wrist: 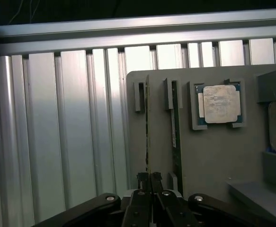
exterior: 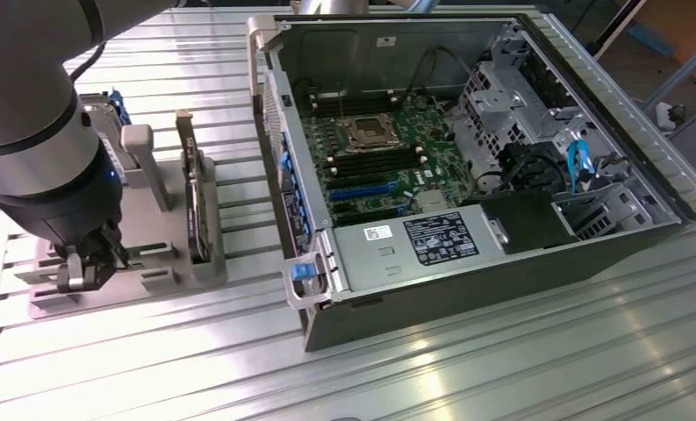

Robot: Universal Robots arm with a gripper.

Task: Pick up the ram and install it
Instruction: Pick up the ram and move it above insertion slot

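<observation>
While tool [wrist: 150,177] seemingly grips one ram [wrist: 147,124], twin [wrist: 177,137] beside.

Hard overhead glare streaks the ribbed aluminium counter [exterior: 500,351]; the wrist view is dimmer, flat grey, with soft shadows.

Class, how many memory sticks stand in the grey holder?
2. The first stick is clamped in the tool; the second stick stands in the neighbouring slot, nearer the processor.

I see a silver table [exterior: 500,368] with long grooves. Two things sit right on it. A grey holder [exterior: 178,279] is at the exterior view's left. A big open computer case [exterior: 441,303] stands near it, at the exterior view's right.
</observation>
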